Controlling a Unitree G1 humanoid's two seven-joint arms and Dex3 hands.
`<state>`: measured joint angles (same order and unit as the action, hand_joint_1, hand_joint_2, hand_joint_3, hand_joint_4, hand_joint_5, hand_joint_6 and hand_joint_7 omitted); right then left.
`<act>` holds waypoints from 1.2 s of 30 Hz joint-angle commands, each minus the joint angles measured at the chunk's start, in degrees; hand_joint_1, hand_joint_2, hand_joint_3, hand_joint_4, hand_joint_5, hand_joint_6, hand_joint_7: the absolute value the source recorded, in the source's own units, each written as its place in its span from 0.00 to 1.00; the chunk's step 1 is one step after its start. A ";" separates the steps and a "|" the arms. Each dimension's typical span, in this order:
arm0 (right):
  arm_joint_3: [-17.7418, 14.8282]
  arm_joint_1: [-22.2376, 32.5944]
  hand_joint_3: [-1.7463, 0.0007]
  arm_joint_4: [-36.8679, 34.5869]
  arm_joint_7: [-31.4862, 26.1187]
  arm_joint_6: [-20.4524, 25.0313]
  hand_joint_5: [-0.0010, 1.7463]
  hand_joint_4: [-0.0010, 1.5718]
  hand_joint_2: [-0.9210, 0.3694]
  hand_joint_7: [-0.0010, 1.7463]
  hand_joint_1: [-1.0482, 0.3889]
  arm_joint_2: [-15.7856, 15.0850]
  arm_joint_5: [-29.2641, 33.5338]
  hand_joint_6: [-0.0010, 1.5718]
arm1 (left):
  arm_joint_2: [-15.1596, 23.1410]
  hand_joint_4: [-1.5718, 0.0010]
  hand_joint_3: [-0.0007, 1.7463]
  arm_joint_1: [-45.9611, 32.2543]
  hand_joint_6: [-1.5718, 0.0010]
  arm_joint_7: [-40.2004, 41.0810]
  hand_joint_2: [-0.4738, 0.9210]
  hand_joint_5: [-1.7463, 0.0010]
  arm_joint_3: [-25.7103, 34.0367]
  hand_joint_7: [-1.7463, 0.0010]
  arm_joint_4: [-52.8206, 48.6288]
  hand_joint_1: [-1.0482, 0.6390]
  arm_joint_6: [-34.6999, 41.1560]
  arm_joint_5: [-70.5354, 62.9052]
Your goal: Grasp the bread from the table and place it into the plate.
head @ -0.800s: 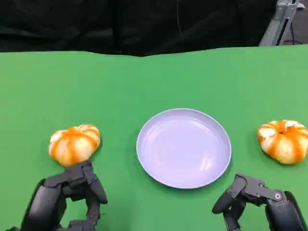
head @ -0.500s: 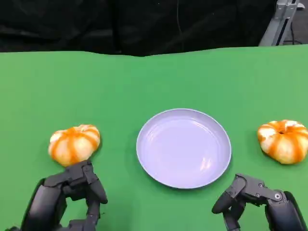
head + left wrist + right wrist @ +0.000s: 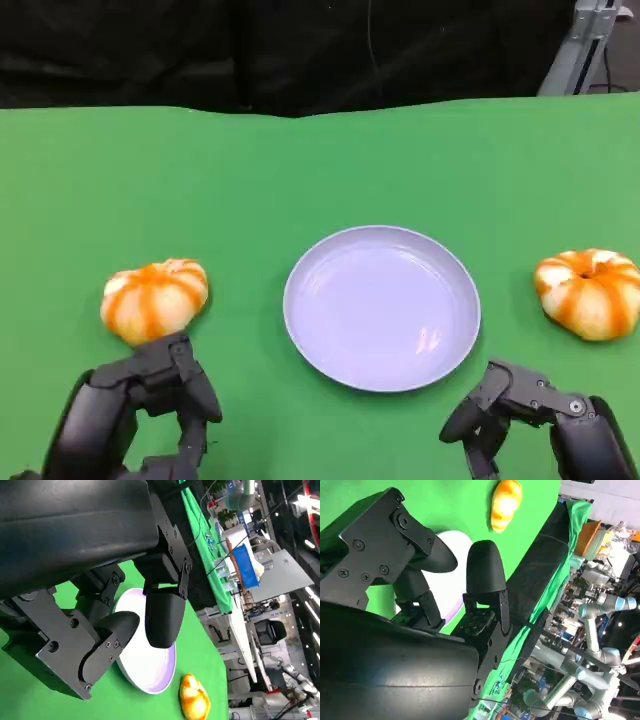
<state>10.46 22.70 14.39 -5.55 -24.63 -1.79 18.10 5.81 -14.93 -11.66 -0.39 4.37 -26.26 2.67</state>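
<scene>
1. The green worktop point(image 3: 300, 170) stretches in front of me, a black backdrop behind its far edge.
2. The lilac plate point(image 3: 382, 306) sits at the centre, holding nothing.
3. My left robot hand point(image 3: 135, 415) hovers low, fingers nearly closed and holding nothing, just short of the left bread point(image 3: 154, 300).
4. My right robot hand point(image 3: 530, 425) is likewise nearly closed and holds nothing.
5. The right bread point(image 3: 590, 293) lies on the worktop, well apart from the plate.
</scene>
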 commanded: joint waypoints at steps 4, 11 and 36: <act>0.27 -0.19 0.21 -0.12 -0.45 0.00 0.96 0.54 0.48 0.75 0.73 0.23 -0.22 0.53 | 0.80 0.51 0.73 0.47 0.53 0.97 0.65 0.12 1.56 0.26 0.33 0.63 2.02 -0.43; 0.34 -0.67 0.22 -0.41 -0.51 0.39 0.96 0.55 0.49 0.74 0.72 0.43 -0.25 0.53 | 4.70 0.66 0.26 4.01 0.62 4.66 0.84 0.49 3.28 0.82 5.83 0.52 15.64 -10.94; 1.02 -0.22 0.22 0.01 -0.47 1.13 0.95 0.55 0.49 0.73 0.72 1.01 -0.61 0.54 | 17.24 0.83 0.00 28.06 0.79 12.65 0.97 0.82 -11.62 1.00 -16.27 0.30 28.78 -48.13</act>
<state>11.75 22.07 14.26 -5.83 -23.56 -0.49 17.96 22.76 11.20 -0.54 -10.61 -9.10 1.81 -44.44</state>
